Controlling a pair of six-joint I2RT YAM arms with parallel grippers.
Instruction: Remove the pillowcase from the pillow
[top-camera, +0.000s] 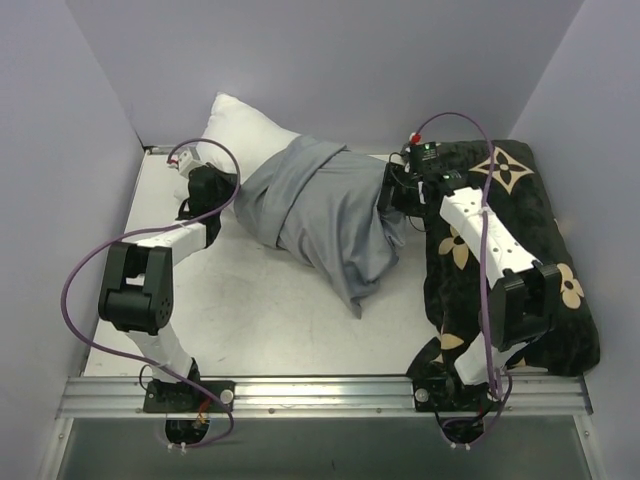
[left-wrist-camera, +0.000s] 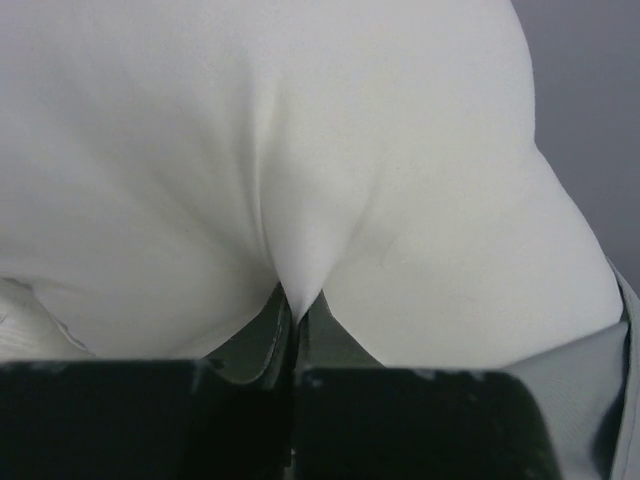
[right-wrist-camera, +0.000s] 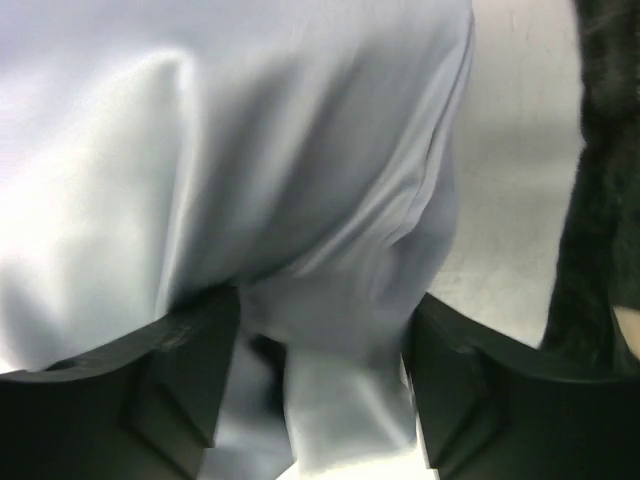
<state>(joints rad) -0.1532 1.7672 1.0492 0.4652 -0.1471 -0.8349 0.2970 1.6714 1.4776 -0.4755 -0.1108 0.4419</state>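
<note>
My L gripper (left-wrist-camera: 297, 325) is clamped tight on a pinch of the plump white rectangular pillow (left-wrist-camera: 300, 150), pressed right vs it. R gripper (right-wrist-camera: 320, 340) jaws stand apart w/ the loose grey fabric pillowcase (right-wrist-camera: 250, 150) between them, not pinched.

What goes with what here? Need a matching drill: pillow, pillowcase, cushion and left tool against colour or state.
Things:
1. pillow
2. pillowcase
3. cushion
4. left tool

Colour or state:
a. black with tan flowers
b. shut on a pinch of white fabric
c. grey
d. plain white

Pairs: 1-d, 2-c, 3-a, 4-b
</note>
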